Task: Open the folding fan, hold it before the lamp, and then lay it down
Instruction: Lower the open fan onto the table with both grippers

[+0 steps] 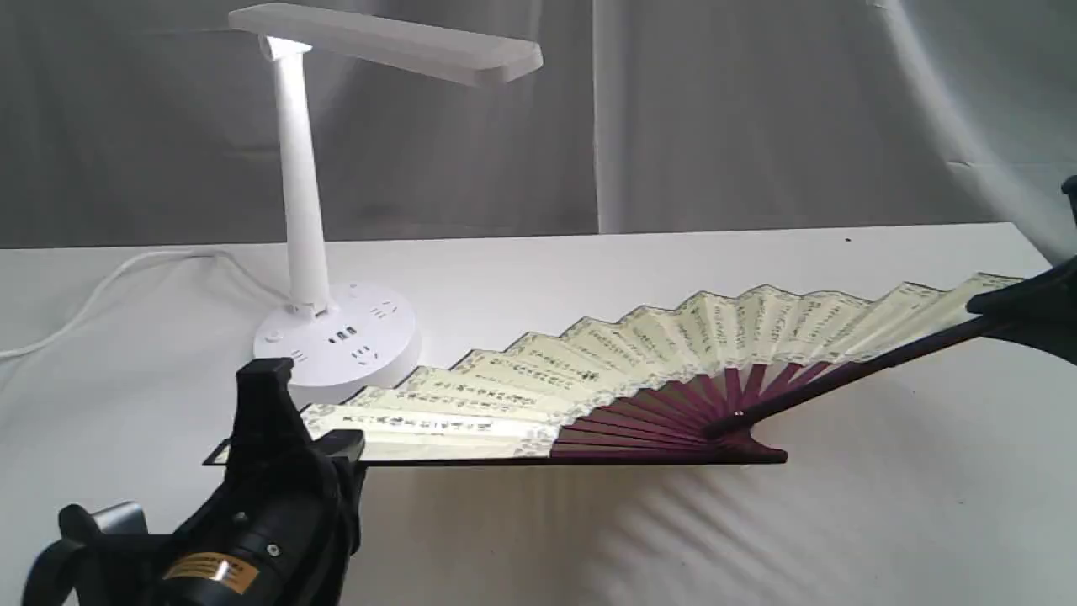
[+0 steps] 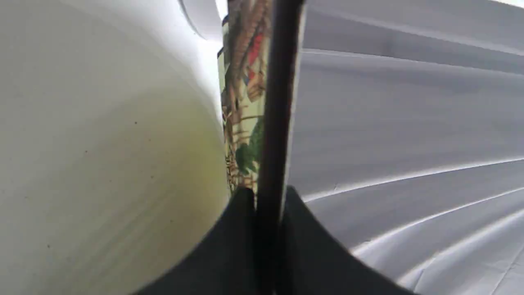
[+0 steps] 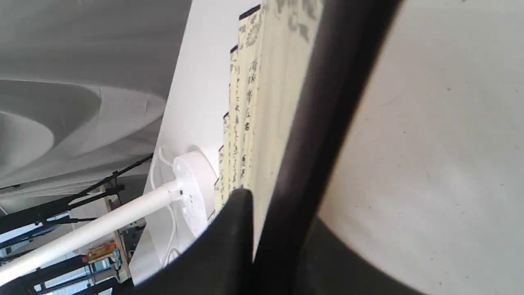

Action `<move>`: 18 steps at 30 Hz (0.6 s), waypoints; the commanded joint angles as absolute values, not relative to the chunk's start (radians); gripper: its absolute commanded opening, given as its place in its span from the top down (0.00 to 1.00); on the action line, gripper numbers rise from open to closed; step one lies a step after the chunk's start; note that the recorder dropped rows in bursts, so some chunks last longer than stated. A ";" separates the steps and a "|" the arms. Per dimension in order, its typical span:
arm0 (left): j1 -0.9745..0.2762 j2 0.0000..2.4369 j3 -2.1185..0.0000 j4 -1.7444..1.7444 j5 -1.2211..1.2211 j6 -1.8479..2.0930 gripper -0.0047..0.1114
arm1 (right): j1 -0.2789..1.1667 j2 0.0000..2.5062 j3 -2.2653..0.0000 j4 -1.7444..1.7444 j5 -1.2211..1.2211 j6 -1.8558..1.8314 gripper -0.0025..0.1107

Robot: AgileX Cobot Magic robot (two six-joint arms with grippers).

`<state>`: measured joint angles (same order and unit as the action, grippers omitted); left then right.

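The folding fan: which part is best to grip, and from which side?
Grip the dark outer ribs near their tips, one from each end of the folding fan. They look stiff; the pleated leaf would likely crease. The left gripper and right gripper hold there.

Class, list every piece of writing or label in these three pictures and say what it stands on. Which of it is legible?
On the folding fan: columns of black calligraphy, too small and blurred to read in any view.
On the left arm: a yellow label, print blurred, unreadable.
On the lamp: no lettering visible.
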<state>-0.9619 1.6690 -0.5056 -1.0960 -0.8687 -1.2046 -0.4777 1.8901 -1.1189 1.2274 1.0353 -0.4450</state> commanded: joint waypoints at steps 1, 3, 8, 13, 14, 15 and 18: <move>-0.951 1.721 -0.539 -1.082 -0.935 -1.233 0.96 | -0.499 1.915 -1.114 1.173 1.001 -0.532 0.98; -0.938 1.748 -0.556 -1.048 -0.939 -1.236 0.96 | -0.501 1.941 -1.114 1.203 0.997 -0.551 0.98; -0.904 1.820 -0.612 -0.942 -0.939 -1.264 0.96 | -0.501 2.004 -1.114 1.250 0.991 -0.575 0.98; -0.897 1.868 -0.630 -0.936 -0.933 -1.264 0.95 | -0.503 2.052 -1.114 1.262 0.972 -0.611 0.98; -0.897 1.872 -0.630 -0.941 -0.936 -1.264 0.95 | -0.503 2.061 -1.114 1.265 0.962 -0.627 0.98; -0.895 1.878 -0.630 -0.948 -0.936 -1.264 0.95 | -0.503 2.063 -1.114 1.268 0.953 -0.640 0.98; -0.895 1.899 -0.630 -0.968 -0.938 -1.264 0.95 | -0.503 2.067 -1.114 1.268 0.919 -0.654 0.98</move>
<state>-0.8972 1.8940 -0.6206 -0.9692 -0.8986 -1.2467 -0.5001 2.0661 -1.1189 1.3267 0.9750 -0.5811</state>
